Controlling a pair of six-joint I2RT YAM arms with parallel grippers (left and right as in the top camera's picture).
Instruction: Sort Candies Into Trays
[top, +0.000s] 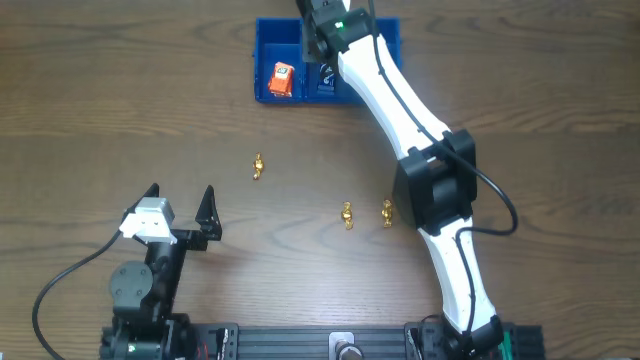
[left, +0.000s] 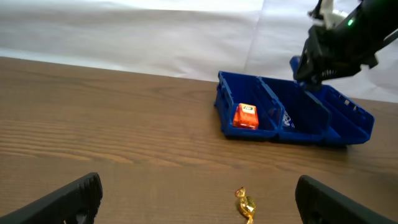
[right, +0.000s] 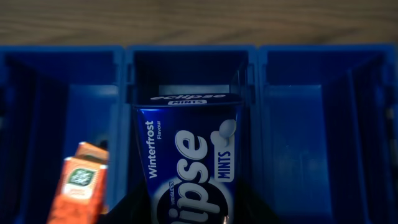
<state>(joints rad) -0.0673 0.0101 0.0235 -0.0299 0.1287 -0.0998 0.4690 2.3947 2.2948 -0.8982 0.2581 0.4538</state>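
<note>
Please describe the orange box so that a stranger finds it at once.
Find the blue plastic three-compartment tray far across the wooden table. The small orange candy box lies in its left-end compartment. Its neighbour, at the middle compartment, is a larger dark blue mint box.

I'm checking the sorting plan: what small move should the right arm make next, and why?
Probably open the right tool to release the blue mint box. The box is already held above the middle compartment of the blue tray, beside the orange box in the neighbouring one, so letting go seems enough.
</note>
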